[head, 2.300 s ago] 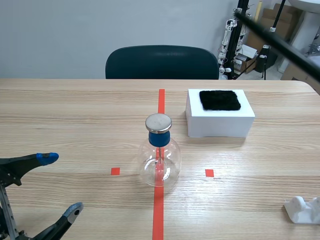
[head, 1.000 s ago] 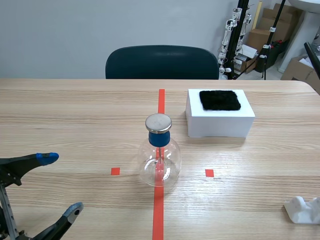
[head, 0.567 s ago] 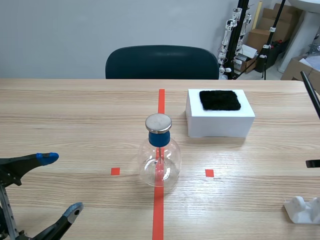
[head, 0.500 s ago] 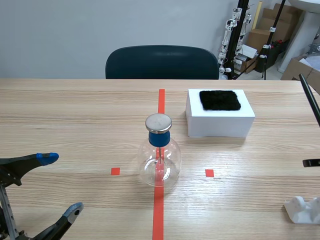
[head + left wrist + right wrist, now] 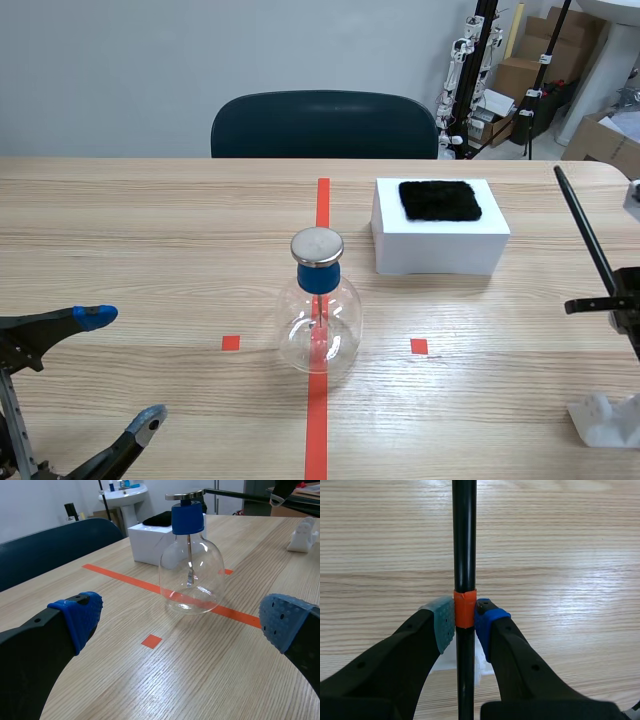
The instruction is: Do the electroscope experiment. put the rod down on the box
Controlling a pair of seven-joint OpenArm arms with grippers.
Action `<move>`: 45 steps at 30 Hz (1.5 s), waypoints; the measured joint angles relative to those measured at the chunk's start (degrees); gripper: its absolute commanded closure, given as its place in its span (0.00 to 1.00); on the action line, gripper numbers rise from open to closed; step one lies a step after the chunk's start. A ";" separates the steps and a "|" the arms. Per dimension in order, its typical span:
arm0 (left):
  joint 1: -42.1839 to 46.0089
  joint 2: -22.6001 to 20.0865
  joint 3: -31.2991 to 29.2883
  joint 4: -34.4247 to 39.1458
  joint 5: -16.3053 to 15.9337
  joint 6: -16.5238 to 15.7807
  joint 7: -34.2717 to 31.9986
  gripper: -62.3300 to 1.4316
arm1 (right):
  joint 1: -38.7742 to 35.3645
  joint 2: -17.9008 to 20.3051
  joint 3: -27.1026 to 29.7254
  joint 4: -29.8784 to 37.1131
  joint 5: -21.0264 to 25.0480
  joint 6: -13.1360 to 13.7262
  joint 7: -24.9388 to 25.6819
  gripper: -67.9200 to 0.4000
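Our right tool clamps the thin black rod at its orange tape band; our left tool gapes.

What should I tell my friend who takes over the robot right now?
Left gripper: open, holding nothing, low at the robot's near left, apart from the electroscope flask.
Right gripper: shut on the black rod, at its orange tape band.
The rod is to the right of the white box and does not touch it. A black fur pad lies on top of the box.
Done: the rod is gripped.
Left: lower it onto the white rest at the right front of the table and let go.
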 measured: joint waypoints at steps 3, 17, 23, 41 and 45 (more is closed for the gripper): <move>0.00 0.00 0.00 0.00 0.00 0.02 0.00 0.00 | 0.68 -0.24 -0.55 -1.42 -0.02 0.00 -0.83 1.00; 0.00 -0.02 0.00 0.00 0.00 0.00 0.00 0.00 | 4.26 -2.49 -0.76 -8.59 -0.92 1.29 -0.83 1.00; 0.00 0.00 0.00 0.00 0.00 0.00 0.00 0.00 | 4.70 -2.51 -2.82 -9.49 -1.09 1.29 -0.83 1.00; 0.00 0.00 0.00 0.00 0.00 0.00 0.00 0.00 | 8.90 -2.64 -3.74 -15.06 -3.21 1.27 -0.37 1.00; 0.00 0.00 0.00 0.00 0.00 0.00 0.00 0.00 | 8.87 -2.69 -4.22 -16.81 -3.21 1.29 0.28 0.96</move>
